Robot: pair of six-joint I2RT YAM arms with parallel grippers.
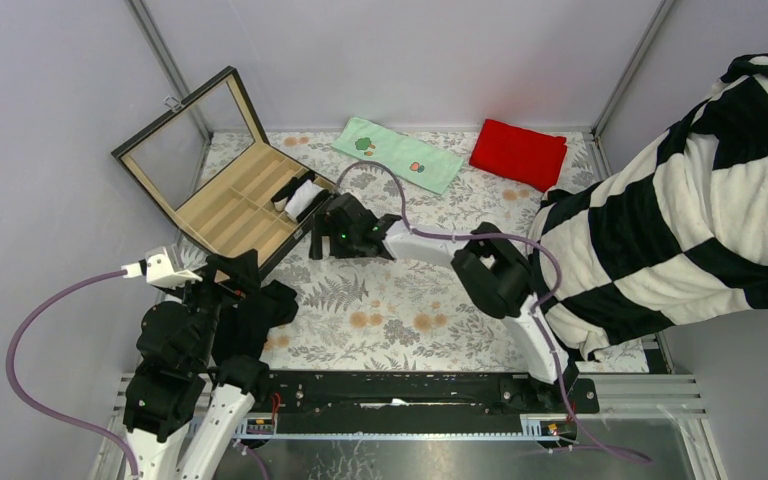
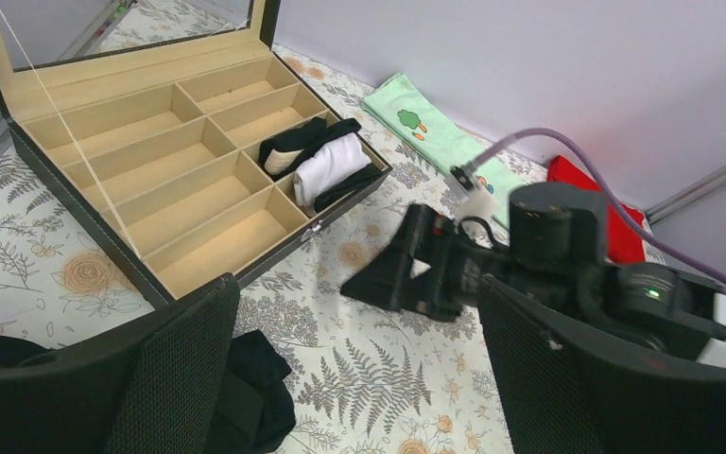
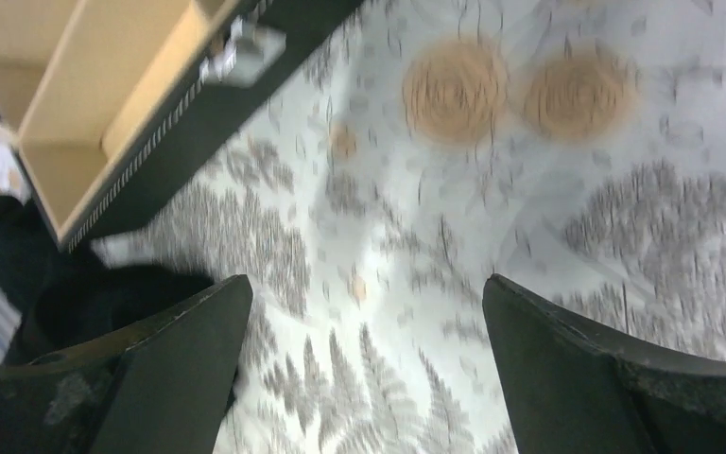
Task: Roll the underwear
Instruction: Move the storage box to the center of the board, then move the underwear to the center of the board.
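Note:
A heap of black underwear lies on the floral table cover just in front of the open compartment box. The left wrist view shows the heap beside my left finger. My left gripper hovers over the heap's left edge, open and empty. My right gripper hangs low by the box's near right corner, open with only the table cover between its fingers. The right wrist view is blurred, with the underwear to its left. Rolled black and white cloth pieces fill two compartments.
A green towel and a red cloth lie at the back. A black-and-white striped blanket hangs over the right side. The box's glass lid stands raised at the left. Grey walls close the space.

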